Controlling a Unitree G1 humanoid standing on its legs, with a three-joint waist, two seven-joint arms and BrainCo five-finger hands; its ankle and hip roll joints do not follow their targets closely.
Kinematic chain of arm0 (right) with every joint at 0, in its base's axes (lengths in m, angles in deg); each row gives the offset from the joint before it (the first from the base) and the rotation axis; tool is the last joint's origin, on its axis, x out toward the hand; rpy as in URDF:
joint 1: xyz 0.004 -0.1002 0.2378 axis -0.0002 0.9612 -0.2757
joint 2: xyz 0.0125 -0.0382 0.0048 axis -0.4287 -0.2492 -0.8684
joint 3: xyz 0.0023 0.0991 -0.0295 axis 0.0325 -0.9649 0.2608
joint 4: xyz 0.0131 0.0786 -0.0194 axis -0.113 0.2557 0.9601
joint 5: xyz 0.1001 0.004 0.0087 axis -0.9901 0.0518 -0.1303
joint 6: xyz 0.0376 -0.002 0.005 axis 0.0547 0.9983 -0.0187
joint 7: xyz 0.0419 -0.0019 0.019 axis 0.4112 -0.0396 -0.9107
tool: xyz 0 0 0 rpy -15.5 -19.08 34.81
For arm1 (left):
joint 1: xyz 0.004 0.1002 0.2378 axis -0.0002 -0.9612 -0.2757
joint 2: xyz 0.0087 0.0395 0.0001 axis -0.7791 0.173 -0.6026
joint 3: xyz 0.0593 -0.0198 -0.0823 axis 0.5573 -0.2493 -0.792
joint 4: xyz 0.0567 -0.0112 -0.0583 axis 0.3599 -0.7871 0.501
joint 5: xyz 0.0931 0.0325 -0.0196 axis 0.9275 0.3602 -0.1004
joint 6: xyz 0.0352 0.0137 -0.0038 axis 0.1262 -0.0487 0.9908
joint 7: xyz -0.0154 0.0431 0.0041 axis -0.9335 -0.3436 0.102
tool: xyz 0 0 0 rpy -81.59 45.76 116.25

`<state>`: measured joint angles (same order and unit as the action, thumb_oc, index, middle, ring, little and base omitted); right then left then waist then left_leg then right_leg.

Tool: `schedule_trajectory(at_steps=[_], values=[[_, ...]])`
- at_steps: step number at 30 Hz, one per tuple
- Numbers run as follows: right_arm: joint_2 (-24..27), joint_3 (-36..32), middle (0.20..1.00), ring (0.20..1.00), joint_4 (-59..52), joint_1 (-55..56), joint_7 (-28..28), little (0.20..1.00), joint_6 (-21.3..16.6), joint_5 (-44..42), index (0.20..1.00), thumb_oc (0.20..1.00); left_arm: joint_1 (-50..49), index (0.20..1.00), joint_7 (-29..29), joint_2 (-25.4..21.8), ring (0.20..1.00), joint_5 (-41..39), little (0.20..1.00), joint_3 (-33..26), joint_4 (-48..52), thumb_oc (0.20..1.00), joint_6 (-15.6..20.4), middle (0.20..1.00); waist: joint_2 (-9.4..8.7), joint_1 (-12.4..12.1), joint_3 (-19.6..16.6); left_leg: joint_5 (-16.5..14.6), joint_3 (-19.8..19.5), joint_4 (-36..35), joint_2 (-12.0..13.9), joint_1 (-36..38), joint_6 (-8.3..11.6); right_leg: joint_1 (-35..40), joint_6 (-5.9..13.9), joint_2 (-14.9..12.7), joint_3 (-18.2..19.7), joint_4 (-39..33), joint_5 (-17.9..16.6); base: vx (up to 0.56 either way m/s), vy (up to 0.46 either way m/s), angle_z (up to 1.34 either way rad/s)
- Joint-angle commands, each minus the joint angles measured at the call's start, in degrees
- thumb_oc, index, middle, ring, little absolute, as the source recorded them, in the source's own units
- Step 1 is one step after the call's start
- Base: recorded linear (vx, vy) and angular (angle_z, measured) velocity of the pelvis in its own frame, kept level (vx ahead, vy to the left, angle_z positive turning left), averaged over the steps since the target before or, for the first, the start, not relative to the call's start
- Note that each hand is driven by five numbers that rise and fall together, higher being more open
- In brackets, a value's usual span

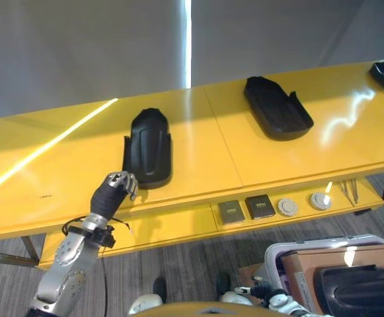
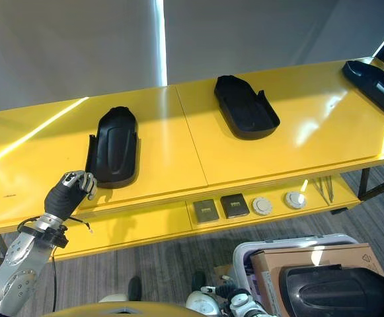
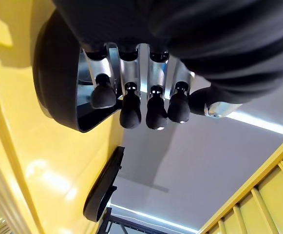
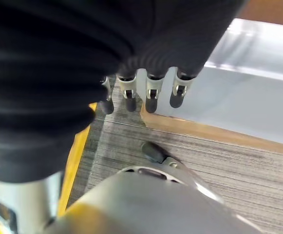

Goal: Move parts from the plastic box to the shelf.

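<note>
Parts of moulded black plastic lie on the yellow shelf [image 1: 198, 142]: one black part [image 1: 149, 146] on the left section, near the front edge, a second black part [image 1: 277, 107] farther right and farther back, and a third black part [image 2: 375, 77] at the far right end. The left hand [image 1: 114, 189] hovers at the near left corner of the first part, just beside it; its fingers [image 3: 130, 109] are curled inward and hold nothing, with the part's rim showing past the tips in the left wrist view, though whether a fingertip grazes the rim is hard to tell. On the lower ledge under the shelf sit two dark square pieces [image 1: 246, 209] and two pale round pieces [image 1: 304, 204]. Near the robot at lower right stands the plastic box [image 2: 246, 253], pale-walled, with a brown cardboard carton [image 2: 310, 256] inside and another black part [image 2: 334, 292] resting on top. The right hand [image 4: 146, 92] hangs low beside the box's wall, its fingers fairly straight and empty.
</note>
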<state>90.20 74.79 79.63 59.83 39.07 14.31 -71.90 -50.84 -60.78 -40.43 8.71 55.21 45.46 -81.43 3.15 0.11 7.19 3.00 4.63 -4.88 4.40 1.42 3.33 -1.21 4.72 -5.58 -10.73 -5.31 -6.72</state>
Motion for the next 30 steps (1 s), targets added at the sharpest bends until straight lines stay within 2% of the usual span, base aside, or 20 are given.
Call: schedule_trajectory(at_steps=[1, 12, 30], values=[[-0.8, 2.4, 1.000, 1.000, 2.2, -1.4, 0.2, 1.000, 0.0, 0.2, 1.000, 1.000, 3.6, 0.200, -0.8, -0.5, 0.200, 0.9, 0.200, 0.1, 1.5, 0.200, 1.8, 0.200, -1.66, 0.8, 1.9, -2.2, -1.9, -0.1, 1.2, -1.9, 1.34, 3.8, 4.00, -4.9, 0.1, 0.8, 5.3, 0.00, 0.000, 0.00], [0.0, 1.1, 1.000, 1.000, 1.2, -1.1, 0.7, 1.000, -0.1, -1.7, 1.000, 1.000, 6.8, 0.200, 0.3, 2.1, 0.200, 0.7, 0.200, 1.6, -5.2, 0.200, 2.0, 0.200, -1.29, 1.6, 3.4, -1.4, -1.4, -0.1, 0.9, -4.1, 1.29, 1.1, 4.16, -4.9, 0.9, 0.6, 4.4, -0.02, 0.004, 0.00], [-0.1, 2.3, 1.000, 1.000, -0.1, -1.1, 1.7, 1.000, -0.5, -2.0, 1.000, 1.000, 18.6, 0.200, 7.0, 6.0, 0.200, 4.1, 0.200, -0.6, -16.7, 0.200, 6.0, 0.200, -2.18, 4.0, 3.8, -0.9, 0.1, -0.1, 1.6, -5.9, 1.59, -2.2, 3.95, -4.0, 3.4, 0.3, 3.6, 0.00, -0.004, -0.06]])
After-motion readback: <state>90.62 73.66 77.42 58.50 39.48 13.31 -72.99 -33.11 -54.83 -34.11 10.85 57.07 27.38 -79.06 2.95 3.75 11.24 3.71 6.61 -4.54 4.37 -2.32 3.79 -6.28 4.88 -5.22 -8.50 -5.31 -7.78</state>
